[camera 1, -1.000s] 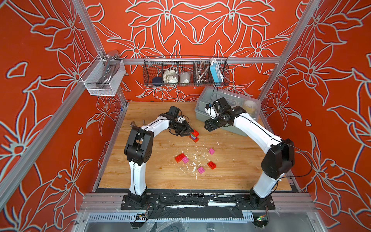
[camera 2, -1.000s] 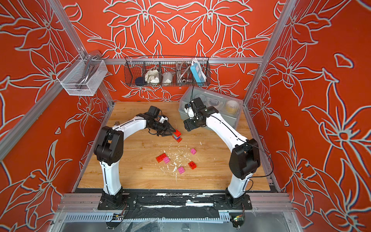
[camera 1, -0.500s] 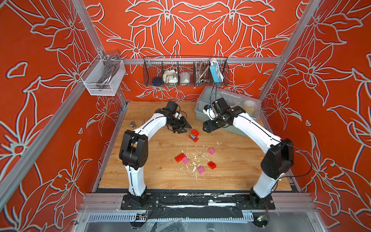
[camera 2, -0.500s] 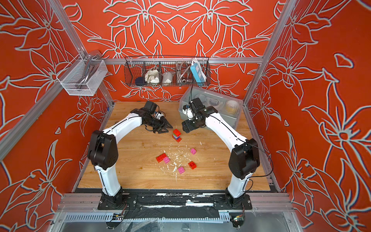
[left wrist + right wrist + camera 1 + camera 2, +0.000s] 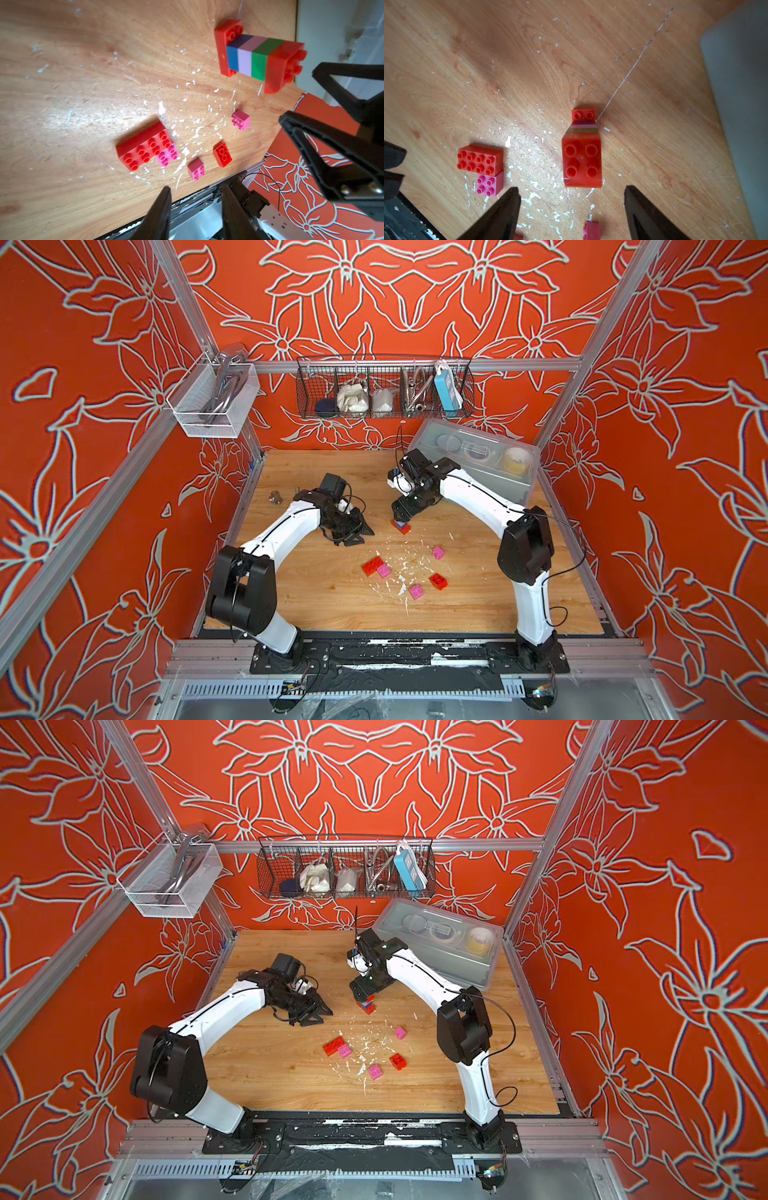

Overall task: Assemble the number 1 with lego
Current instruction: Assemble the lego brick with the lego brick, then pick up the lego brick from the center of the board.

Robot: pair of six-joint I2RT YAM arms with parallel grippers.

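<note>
The lego stack (image 5: 401, 526) (image 5: 367, 1005) stands on the wooden table: red base, then blue, lilac and green layers, and a red cap (image 5: 278, 66) (image 5: 581, 162). My right gripper (image 5: 400, 514) (image 5: 571, 188) hangs just above it, open and empty. My left gripper (image 5: 358, 536) (image 5: 195, 187) is to the stack's left, low over the table, open with nothing between its fingers. Loose lego lies nearer the front: a red 2x4 brick (image 5: 372, 565) (image 5: 143, 147) touching a pink one (image 5: 384, 571), two more pink bricks (image 5: 438, 552) (image 5: 416, 591) and a small red brick (image 5: 438, 580).
A grey lidded bin (image 5: 478, 460) stands at the back right, close behind my right arm. Metal bolts (image 5: 274, 498) lie at the back left. A wire basket (image 5: 384, 387) and a white mesh basket (image 5: 212, 402) hang on the frame. White flecks litter the table's middle.
My left gripper has drawn back leftward from the stack, which stays standing. My right gripper has moved left and down to hover over the stack.
</note>
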